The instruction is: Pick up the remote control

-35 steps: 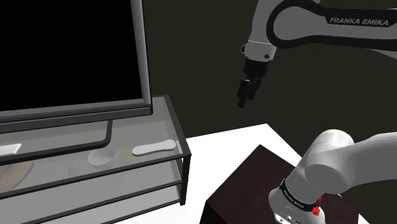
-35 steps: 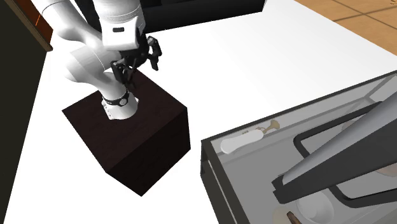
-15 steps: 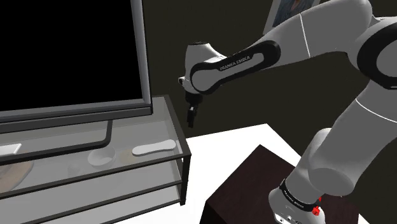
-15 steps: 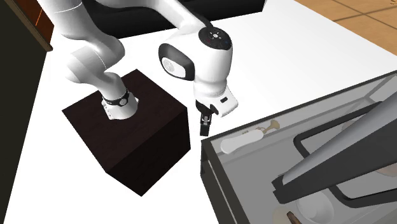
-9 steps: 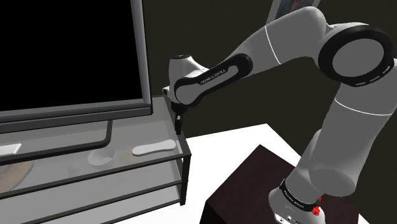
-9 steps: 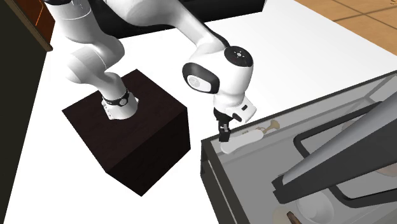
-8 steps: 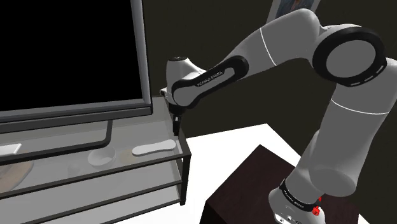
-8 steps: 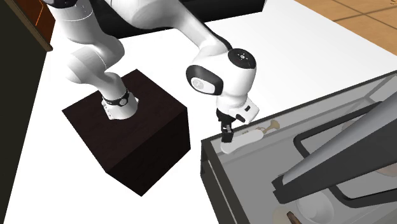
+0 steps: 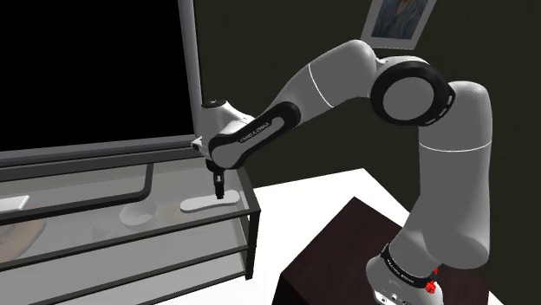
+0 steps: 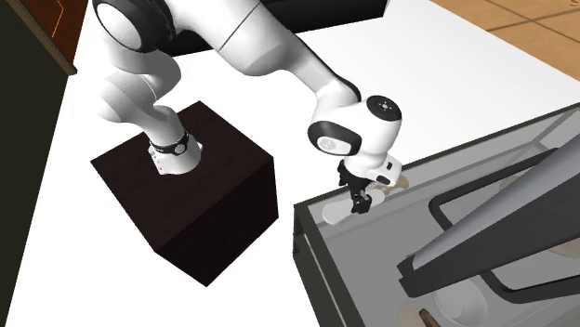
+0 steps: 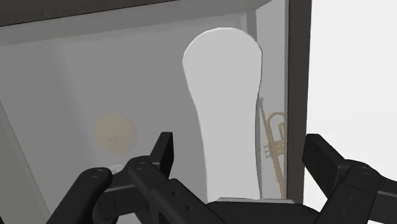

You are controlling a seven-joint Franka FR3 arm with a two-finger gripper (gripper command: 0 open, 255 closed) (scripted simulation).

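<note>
White remote (image 9: pixel 208 202) (image 10: pixel 336 212) (image 11: pixel 222 95): flat on the glass top of the table, near the end at the shoulder view's right, in front of the TV's foot.
Gripper (image 9: pixel 218 189) (image 10: pixel 358 202) (image 11: pixel 242 153): points straight down, low over the remote's middle.
Fingers (image 11: pixel 164 149): spread apart, one on each side of the remote with a gap both ways; from where I look nothing is gripped.
Arm (image 9: pixel 347 74): white with dark joints, arched from the box over to the table.
Table (image 9: pixel 250 192): dark frame, glass shelves, standing on a white floor.
TV (image 9: pixel 95 78): big black screen on a grey bar foot, taking up most of the table top.
Trumpet (image 11: pixel 275 137) (image 10: pixel 398 182): small and brassy, just beside the remote, along the table's edge frame; whether it sits on the glass or under it I cannot tell.
Disc (image 11: pixel 116 132): pale tan, round, on the remote's other side, blurred as if seen through the glass.
Box (image 9: pixel 338 251) (image 10: pixel 214 214): dark brown, carrying the arm's base, a narrow gap from the table.
</note>
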